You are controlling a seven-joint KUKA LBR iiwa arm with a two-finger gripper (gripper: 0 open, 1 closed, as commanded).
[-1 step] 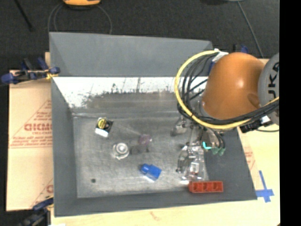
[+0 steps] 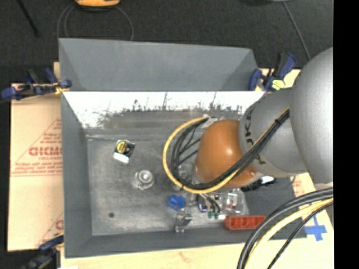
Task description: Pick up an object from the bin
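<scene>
My gripper [image 2: 181,222] reaches down below the orange wrist cover, near the bin's front wall at its middle. A small blue thing [image 2: 175,202] lies right beside it, just above it in the view. To its right lies a clear packet [image 2: 227,202] with small dark and green parts in it, partly hidden by the arm. A flat red piece [image 2: 244,222] rests against the front wall further right. I cannot make out whether anything sits in the gripper.
A clear round knob-like thing [image 2: 144,179] lies on the floor left of the gripper. A small yellow, black and white thing [image 2: 123,150] lies further back on the left. The arm and its looped cables cover the bin's right half.
</scene>
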